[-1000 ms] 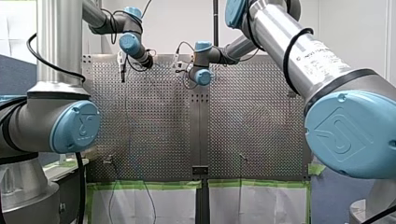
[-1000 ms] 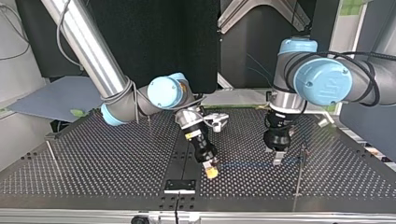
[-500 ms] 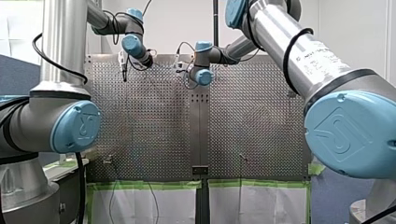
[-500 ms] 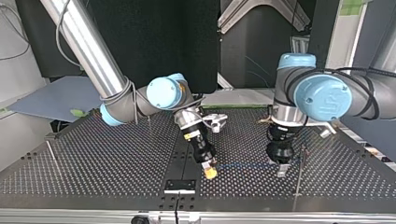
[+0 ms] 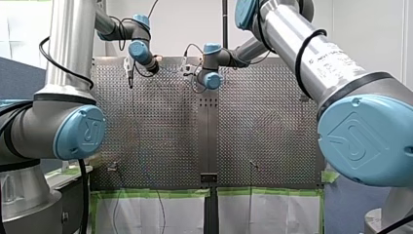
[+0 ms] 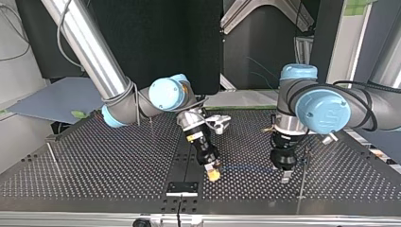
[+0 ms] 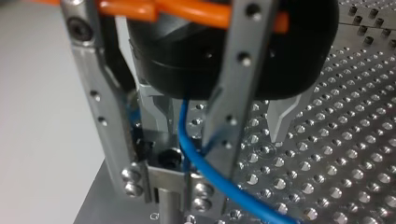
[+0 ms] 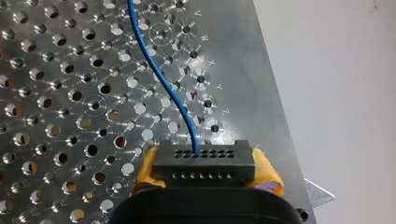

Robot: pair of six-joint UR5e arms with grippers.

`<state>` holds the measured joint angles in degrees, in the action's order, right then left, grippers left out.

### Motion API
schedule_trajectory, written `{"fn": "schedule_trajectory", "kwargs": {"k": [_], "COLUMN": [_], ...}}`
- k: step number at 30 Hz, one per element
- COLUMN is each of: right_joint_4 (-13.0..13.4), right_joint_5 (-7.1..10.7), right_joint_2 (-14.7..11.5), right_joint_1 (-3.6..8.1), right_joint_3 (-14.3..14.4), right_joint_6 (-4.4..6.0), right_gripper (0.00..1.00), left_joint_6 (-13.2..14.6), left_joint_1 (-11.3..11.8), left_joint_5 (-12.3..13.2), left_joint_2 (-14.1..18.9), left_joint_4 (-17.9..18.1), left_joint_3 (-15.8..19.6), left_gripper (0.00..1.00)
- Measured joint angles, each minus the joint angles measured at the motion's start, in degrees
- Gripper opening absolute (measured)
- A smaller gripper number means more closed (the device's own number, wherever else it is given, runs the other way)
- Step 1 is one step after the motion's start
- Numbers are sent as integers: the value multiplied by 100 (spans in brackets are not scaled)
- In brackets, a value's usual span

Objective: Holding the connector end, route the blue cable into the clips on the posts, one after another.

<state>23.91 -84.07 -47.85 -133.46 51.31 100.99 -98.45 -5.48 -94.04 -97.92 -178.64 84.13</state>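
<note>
**Connector gripped, cable strung to the clip post**

Connector [image 8: 204, 163]: black block with two rows of small holes, clamped level between the yellow pads of my right gripper [image 8: 205, 170]. Blue cable [image 8: 161, 79] exits its upper row and curves away low over the perforated table [image 8: 60, 140]. In the top view it runs nearly straight toward that view's right. There it passes between the spread fingers of my left gripper [image 7: 218, 130], right beside the metal clip [image 7: 163, 161] on its post [image 7: 169, 205]. Can't tell if it's seated.

Blue cable [image 8: 159, 74], black connector [image 8: 204, 163], yellow pads [image 8: 267, 170], silver table [image 8: 56, 93] dotted with holes.
</note>
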Motion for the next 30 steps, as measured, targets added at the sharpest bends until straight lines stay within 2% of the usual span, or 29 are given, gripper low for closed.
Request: {"fn": "schedule_trajectory", "kwargs": {"k": [19, 20, 21, 23, 24, 26, 27, 28, 29, 30], "right_joint_4": [-8, -8, -8, -9, -8, -9, -9, -9, -9, -9], "right_joint_5": [-5, -4, -4, -4, -4, -3, -2, -2, -3, -3], "right_joint_2": [5, 6, 6, 6, 6, 7, 7, 7, 8, 10], "right_joint_1": [0, 0, 0, 2, 1, 1, 1, 1, 2, 3], "right_joint_3": [10, 12, 12, 10, 11, 11, 12, 18, 21, 26], "right_joint_6": [-13, -13, -13, -13, -12, -12, -12, -13, -13, -14], "right_gripper": [0, 0, 0, 0, 0, 0, 0, 0, 0, 0], "left_joint_6": [-23, -22, -24, -26, -29, -33, -36, -38, -40, -46], "left_joint_1": [18, 18, 19, 19, 19, 19, 19, 19, 19, 19], "left_joint_5": [-125, -128, -129, -132, -133, -134, -135, -135, -135, -135], "left_joint_2": [145, 148, 151, 153, 154, 154, 155, 155, 155, 156], "left_joint_4": [11, 15, 20, 25, 27, 28, 29, 29, 30, 30], "left_joint_3": [-3, -3, -3, -3, -3, -3, -3, -3, -3, -3], "left_gripper": [98, 93, 93, 62, 62, 37, 37, 16, 4, 4]}}
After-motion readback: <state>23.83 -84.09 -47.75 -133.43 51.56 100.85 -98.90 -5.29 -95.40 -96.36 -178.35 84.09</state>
